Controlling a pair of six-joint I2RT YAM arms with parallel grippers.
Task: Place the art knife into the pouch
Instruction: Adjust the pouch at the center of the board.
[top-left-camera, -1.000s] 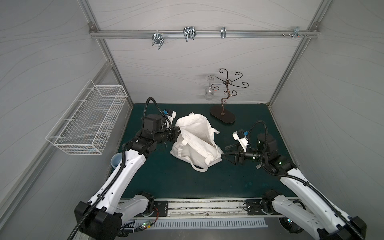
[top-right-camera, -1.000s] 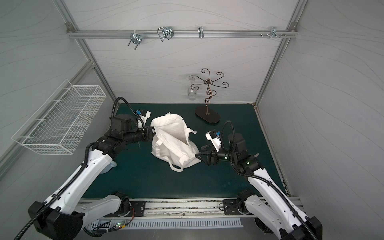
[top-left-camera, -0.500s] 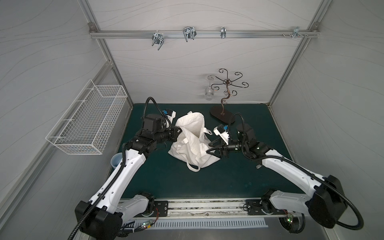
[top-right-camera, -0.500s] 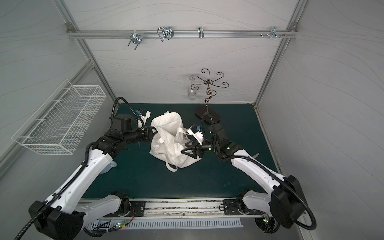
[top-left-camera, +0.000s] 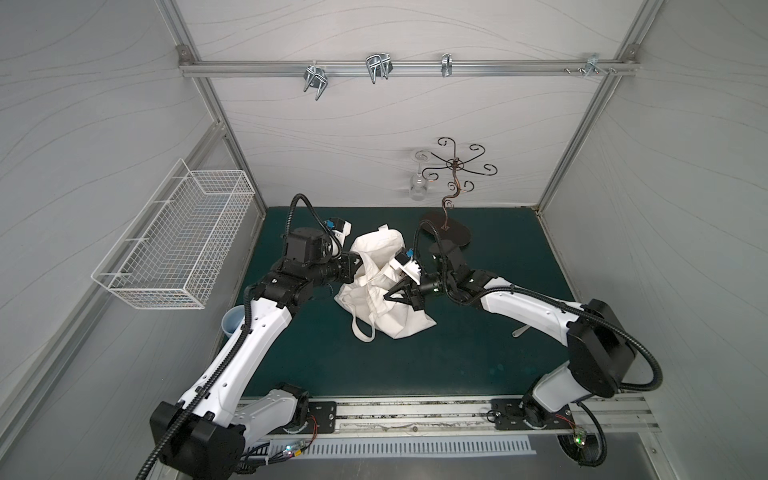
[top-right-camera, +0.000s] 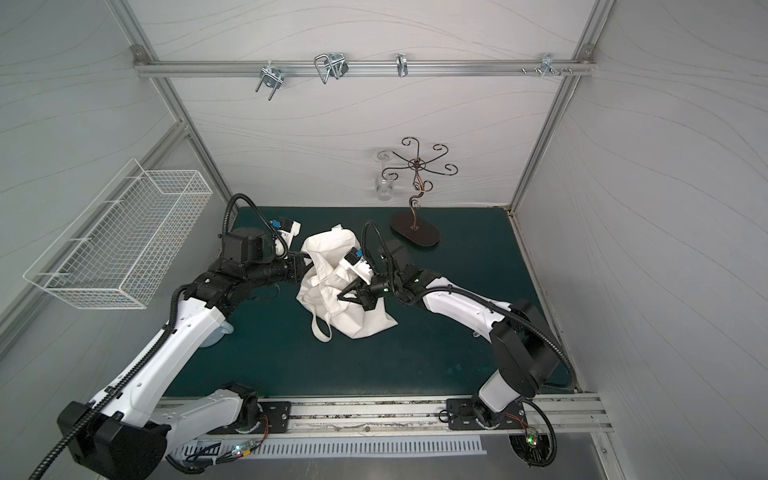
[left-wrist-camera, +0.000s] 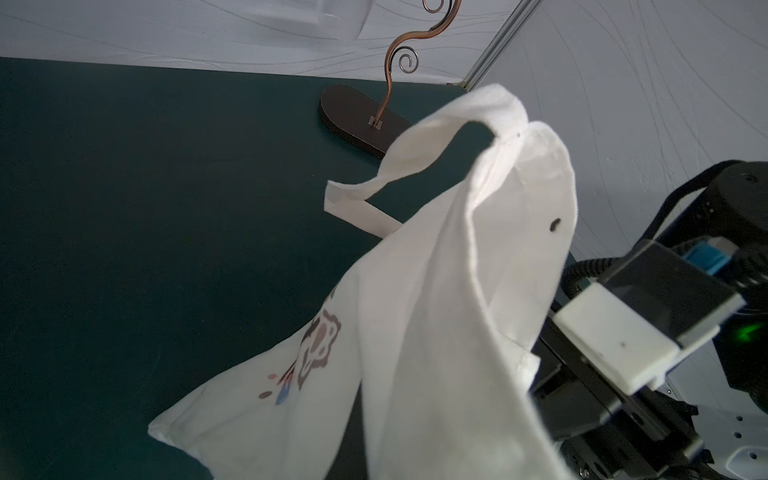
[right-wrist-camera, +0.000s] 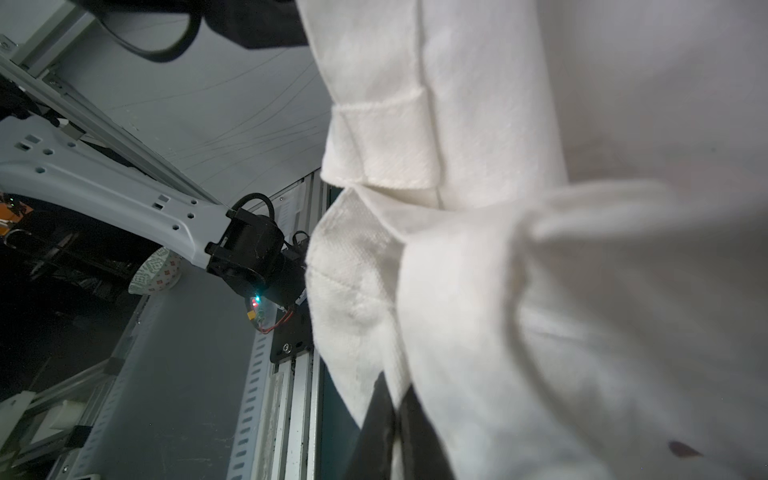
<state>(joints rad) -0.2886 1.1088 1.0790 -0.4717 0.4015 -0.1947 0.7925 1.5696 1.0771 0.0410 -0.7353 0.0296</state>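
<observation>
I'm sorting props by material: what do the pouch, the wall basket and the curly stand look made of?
Pouch: cream woven cloth, likely canvas, matte; weave and stitched hems show. Basket: white coated wire grid, probably metal. Stand: thin scrolled coppery wire, seemingly metal; dark matte base, unclear.

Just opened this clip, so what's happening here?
Both arms are on the pouch, a cream tote crumpled on the green mat. The left pincer is shut on one edge and holds that side up. The right pincer is shut on the cloth across from it. Neither holds the art knife, which lies on the mat to the right of the pouch. It looks as if the bag is being opened first.
</observation>
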